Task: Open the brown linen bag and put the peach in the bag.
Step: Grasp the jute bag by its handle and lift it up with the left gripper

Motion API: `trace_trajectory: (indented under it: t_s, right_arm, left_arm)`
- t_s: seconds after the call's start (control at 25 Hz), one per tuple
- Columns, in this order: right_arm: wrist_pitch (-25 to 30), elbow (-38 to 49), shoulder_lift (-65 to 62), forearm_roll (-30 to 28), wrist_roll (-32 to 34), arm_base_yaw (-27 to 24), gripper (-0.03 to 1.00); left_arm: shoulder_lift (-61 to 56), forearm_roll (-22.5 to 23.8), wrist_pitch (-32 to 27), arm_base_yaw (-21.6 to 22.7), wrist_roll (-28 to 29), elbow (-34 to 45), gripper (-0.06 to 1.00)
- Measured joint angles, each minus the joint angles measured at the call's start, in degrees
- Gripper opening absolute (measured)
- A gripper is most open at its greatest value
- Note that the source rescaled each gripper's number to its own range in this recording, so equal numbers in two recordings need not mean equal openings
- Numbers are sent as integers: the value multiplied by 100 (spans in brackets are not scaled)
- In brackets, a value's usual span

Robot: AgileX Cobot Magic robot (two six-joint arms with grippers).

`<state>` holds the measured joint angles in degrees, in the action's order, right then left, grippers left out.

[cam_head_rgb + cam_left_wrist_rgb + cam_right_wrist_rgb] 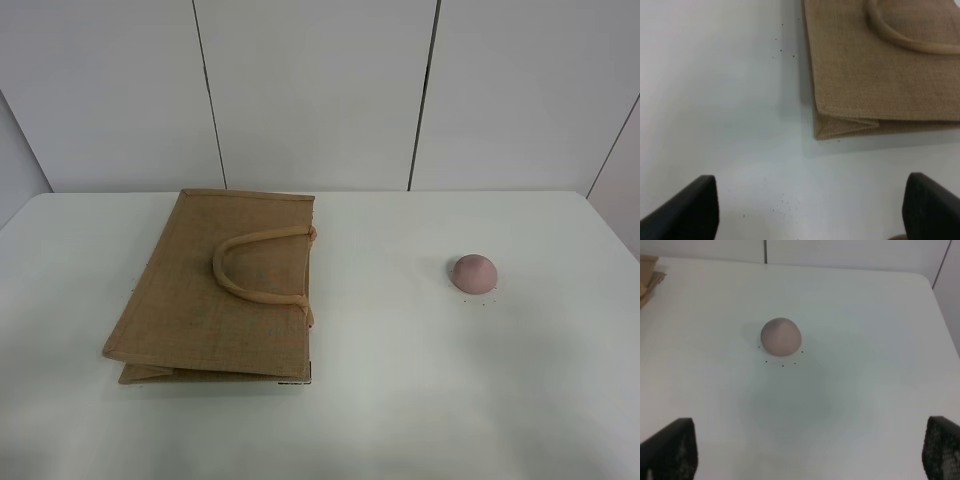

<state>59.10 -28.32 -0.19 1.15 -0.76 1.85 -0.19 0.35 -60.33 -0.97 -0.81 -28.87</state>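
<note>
The brown linen bag (220, 290) lies flat and closed on the left of the white table (400, 400), its beige loop handle (255, 265) resting on top. The peach (474, 273) sits on the table to the right, apart from the bag. Neither gripper shows in the exterior high view. In the left wrist view the bag's corner (880, 65) lies ahead of my open left gripper (810, 212), which is empty and a short way off. In the right wrist view the peach (781, 336) sits ahead of my open, empty right gripper (810, 452), and an edge of the bag (649, 277) shows at the side.
A white panelled wall (320, 90) stands behind the table. The table's far edge (450, 191) runs along it, and its right edge (940, 310) is well away from the peach. Small dark specks (782, 365) lie by the peach.
</note>
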Motion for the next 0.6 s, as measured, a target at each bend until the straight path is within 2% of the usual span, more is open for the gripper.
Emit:
trace_trajectory:
  t_s: [0.44,0.6]
  right_arm:
    - [0,0,0,0,0,0,100]
    - [0,0,0,0,0,0,100]
  left_arm:
    - [22,48,20,0,-4,-31,100]
    - [749,41,8,0,-4,-383,100]
